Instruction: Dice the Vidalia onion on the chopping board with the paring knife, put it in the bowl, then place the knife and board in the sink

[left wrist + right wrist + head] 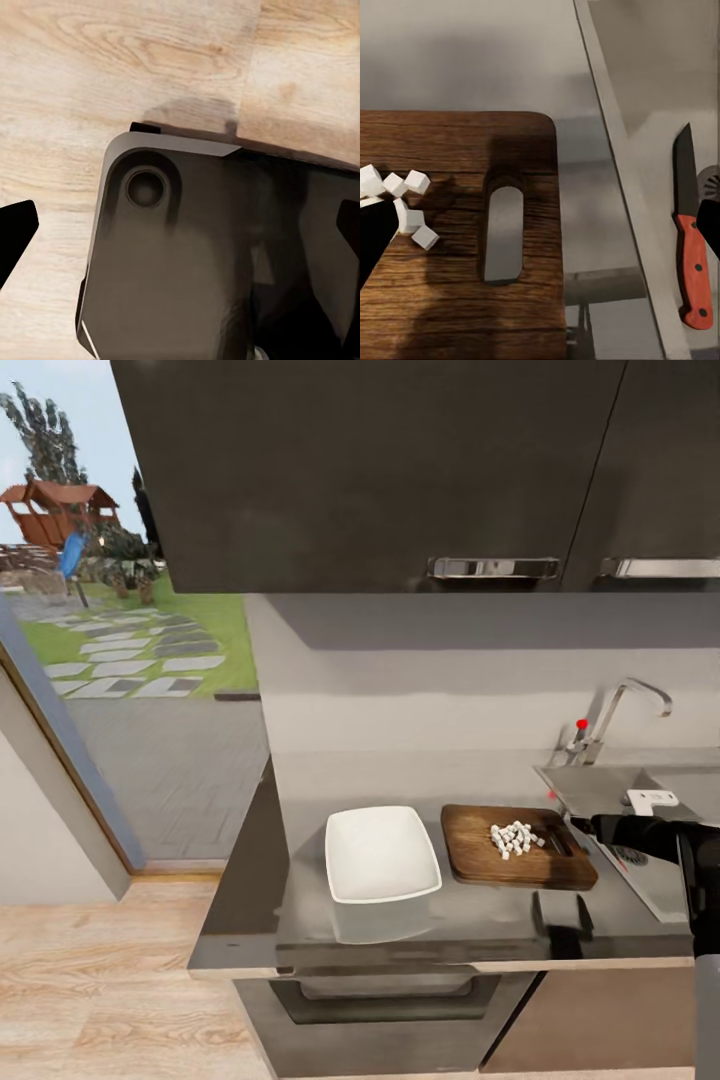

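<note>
Onion: already diced; a heap of small white cubes [514, 838] is seen on the chopping board [480, 855], towards its sink end.
Bowl: the white bowl [380, 853] lies empty on the table [300, 920], just beside the board on the window side.
Knife: the paring knife [690, 232] is seen in the right wrist view lying flat inside the sink [600, 790], apart from the board; that step is judged done.
Knife axis: its long axis runs roughly parallel to the sink's near wall, red handle towards the camera, dark blade pointing away.
Board axis: the board's long side runs along the table front; its handle slot [503, 234] lies at the end nearest the sink.
Left to do: the cubes are to be moved into the bowl, then the board put into the sink.
Right pincer [540, 232]: held over the slotted end of the board, spread apart and grasping nothing.
Left pincer [184, 232]: hung low over the wooden floor [90, 67] and the robot's dark base [195, 255], spread apart, nothing grasped.
</note>
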You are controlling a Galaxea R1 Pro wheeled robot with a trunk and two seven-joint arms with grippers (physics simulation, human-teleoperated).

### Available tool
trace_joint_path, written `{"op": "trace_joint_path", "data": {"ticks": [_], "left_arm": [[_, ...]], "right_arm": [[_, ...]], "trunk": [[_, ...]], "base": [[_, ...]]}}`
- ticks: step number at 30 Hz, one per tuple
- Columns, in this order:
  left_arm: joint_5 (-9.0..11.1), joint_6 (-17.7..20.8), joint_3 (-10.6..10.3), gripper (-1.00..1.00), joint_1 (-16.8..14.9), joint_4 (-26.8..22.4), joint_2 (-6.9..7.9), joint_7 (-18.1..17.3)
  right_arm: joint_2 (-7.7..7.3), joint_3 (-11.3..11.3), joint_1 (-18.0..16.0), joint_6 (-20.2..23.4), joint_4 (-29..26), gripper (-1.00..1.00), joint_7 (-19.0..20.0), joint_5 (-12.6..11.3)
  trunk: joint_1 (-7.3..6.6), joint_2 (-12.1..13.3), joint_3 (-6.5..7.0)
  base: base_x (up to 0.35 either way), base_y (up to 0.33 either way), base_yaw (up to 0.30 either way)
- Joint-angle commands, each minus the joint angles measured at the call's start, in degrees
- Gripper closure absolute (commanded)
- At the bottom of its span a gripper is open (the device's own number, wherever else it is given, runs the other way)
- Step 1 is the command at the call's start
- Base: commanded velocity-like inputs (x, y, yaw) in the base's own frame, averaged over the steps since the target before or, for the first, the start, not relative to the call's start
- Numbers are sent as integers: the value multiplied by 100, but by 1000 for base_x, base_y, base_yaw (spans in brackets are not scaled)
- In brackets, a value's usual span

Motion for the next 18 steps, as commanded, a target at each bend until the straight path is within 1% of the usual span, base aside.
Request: {"op": "trace_joint_path", "data": {"ticks": [1,9,13,15,18], "left_arm": [[61,-31,-41,-100,-9,24,0,-38],[61,-37,-41,-100,-9,101,0,-43],[61,-38,-41,-100,-9,109,-1,-44],[61,-39,-41,-100,-9,109,-2,-43],[61,-40,-41,-100,-9,109,-1,-43]], "right_arm": [[0,-10,-6,11,-1,-100,50,59],[-13,-26,-6,10,14,-100,25,66],[-19,-268,-6,2,9,-100,24,74],[-19,-326,-6,2,7,-100,24,76],[-20,-353,-6,-4,6,-100,24,76]], "trunk": [[1,-7,-14],[1,-7,-64],[1,-7,-91],[1,-7,-104],[1,-7,-123]], "base": [[0,0,-1],[0,0,0],[0,0,0],[0,0,0],[0,0,0]]}}
